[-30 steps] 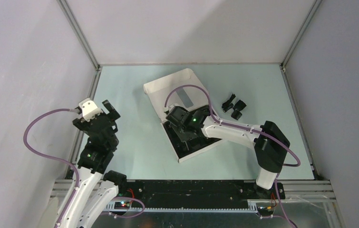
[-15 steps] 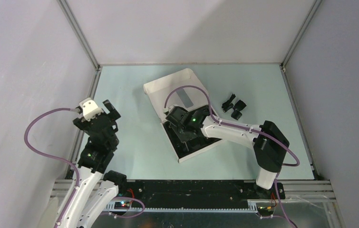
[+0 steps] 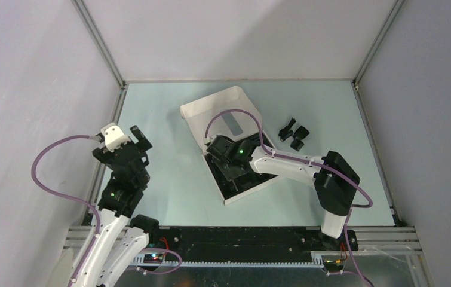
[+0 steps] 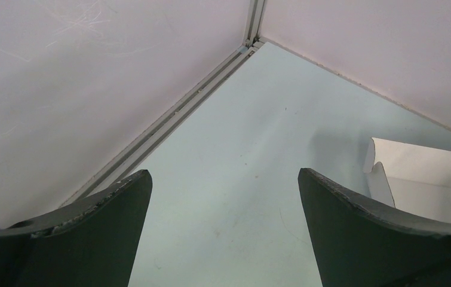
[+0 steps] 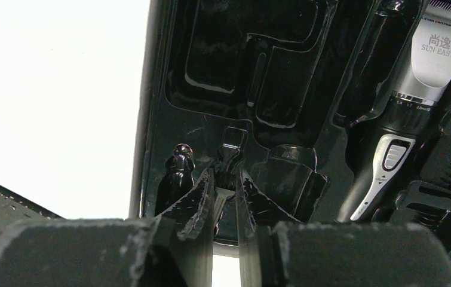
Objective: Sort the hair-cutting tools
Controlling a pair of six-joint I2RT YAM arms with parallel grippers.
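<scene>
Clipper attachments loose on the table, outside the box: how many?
3, apparently: clipper attachments clustered right of the box; more may hide in its tray.

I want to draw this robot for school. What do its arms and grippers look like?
The left arm and right arm have white tube-like links with chunky black joints. A purple cable loops along each, and a small green light glows near each wrist. The left gripper and right gripper each have two dark, curved fingers with scuffed edges.
</scene>
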